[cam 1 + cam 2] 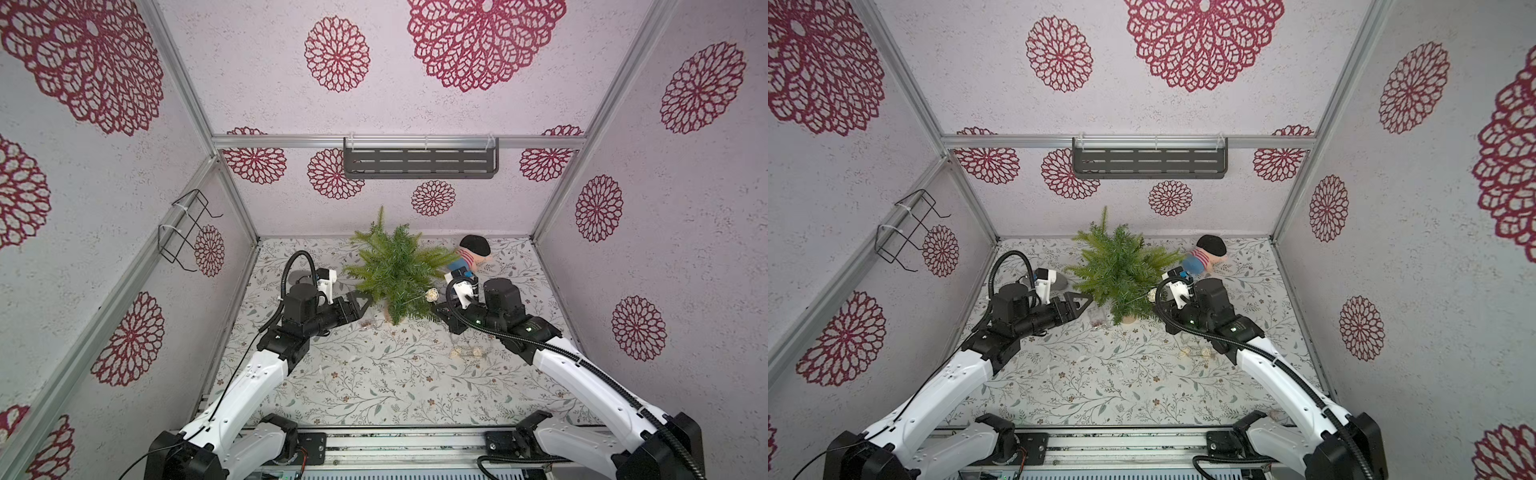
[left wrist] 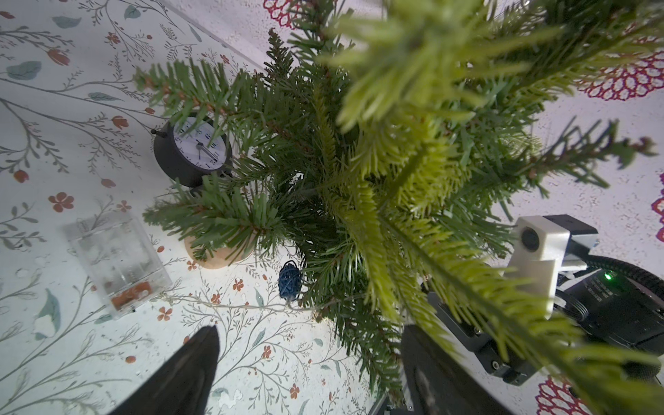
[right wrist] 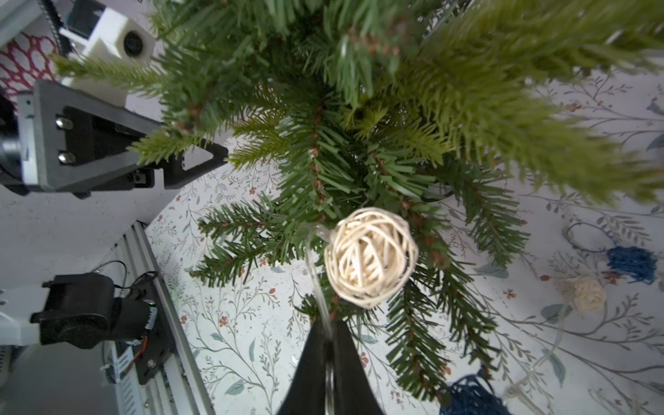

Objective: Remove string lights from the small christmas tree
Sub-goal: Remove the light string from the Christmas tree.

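Unwinding step: right pincer [image 3: 328, 341] clamped on pale wire of cream wicker-ball string lights [image 3: 370, 257], frame centre, against small green artificial pine [image 3: 316, 161]; left pincer [image 2: 310, 337] spread wide, empty. Next, likely: draw strand clear of branches.

Left hand [image 2: 310, 334] stands wide before the small christmas tree [image 2: 341, 172], string lights [image 2: 289, 284] beneath.

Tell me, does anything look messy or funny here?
Yes. The string lights are half off: one cream ball hangs against the small christmas tree, while other balls and the clear box lie scattered on the table.
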Tool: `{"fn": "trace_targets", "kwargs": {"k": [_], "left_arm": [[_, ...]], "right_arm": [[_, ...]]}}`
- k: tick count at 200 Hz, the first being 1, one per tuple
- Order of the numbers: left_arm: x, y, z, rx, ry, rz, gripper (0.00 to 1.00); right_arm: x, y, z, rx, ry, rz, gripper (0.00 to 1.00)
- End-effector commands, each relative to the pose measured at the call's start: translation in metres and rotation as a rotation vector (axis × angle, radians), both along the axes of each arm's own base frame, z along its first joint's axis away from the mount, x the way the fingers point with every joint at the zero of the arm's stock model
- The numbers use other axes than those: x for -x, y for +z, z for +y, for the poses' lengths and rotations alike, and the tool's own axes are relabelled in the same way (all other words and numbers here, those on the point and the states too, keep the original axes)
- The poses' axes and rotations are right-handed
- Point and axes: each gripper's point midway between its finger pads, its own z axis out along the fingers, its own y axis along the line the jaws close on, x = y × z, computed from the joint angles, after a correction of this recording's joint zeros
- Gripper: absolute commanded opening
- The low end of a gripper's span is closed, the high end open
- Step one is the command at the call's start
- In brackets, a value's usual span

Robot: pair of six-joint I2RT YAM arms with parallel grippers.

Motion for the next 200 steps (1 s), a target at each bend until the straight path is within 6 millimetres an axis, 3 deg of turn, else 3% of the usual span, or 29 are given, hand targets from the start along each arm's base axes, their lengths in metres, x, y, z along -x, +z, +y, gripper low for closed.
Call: {"fn": "trace_targets", "kwargs": {"k": [1, 137, 200], "left_arm": [[0.003, 0.016, -0.004, 0.017, -0.012, -0.030, 0.84], [0.006, 0.011, -0.007, 0.025, -0.022, -0.008, 0.84], [0.008, 0.005, -0.006, 0.011, -0.011, 0.006, 0.84]], "right_arm": [[0.003, 0.028, 0.002, -0.031, 0.020, -0.065, 0.00], [0.010, 0.080, 0.019, -0.064, 0.155, -0.185, 0.00], [0.019, 0.105, 0.045, -0.105, 0.300, -0.220, 0.00]]}}
